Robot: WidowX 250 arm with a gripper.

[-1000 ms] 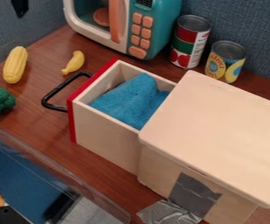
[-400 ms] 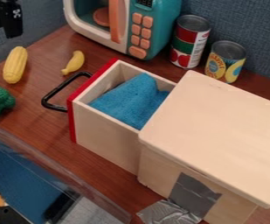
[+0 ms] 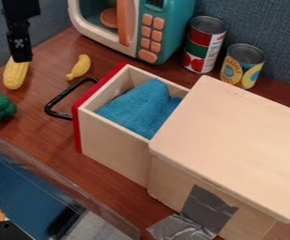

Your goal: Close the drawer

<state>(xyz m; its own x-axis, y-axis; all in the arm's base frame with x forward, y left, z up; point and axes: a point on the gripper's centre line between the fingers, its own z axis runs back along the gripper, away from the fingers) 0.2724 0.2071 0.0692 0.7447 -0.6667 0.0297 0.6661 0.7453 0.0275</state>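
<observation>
We see the gripper at upper left, overlapping the top end of the corn; can't tell if it's open or shut. Our drawer is sticking out of the wooden box, red front and black handle facing left in view, blue cloth inside. Banana sits near the handle.

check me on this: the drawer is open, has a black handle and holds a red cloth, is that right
Not quite: the cloth is blue, not red, as the camera view shows. The rest is right: the drawer is open, has a black handle and holds the cloth.
</observation>
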